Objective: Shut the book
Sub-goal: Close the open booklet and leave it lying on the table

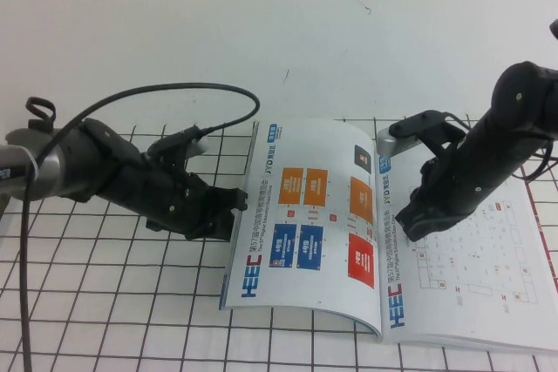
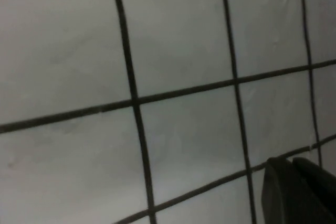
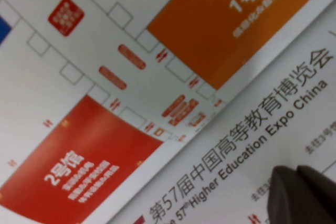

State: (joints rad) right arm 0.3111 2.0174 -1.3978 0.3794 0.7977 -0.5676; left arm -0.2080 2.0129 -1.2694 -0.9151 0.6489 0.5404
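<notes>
Table: white gridded mat (image 1: 131,320).
Book: white glossy open paperback (image 1: 305,215), free edge just ahead of my clenched left gripper (image 1: 228,213).
Right gripper (image 1: 408,226): clenched, over right page.

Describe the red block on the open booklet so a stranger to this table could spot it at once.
On the gridded table, an open booklet lies between the left gripper at its left edge and the right gripper over its right page. On the left page, by the spine at the near edge, sits the red block, the only red one beside orange blocks and blue blocks.
</notes>
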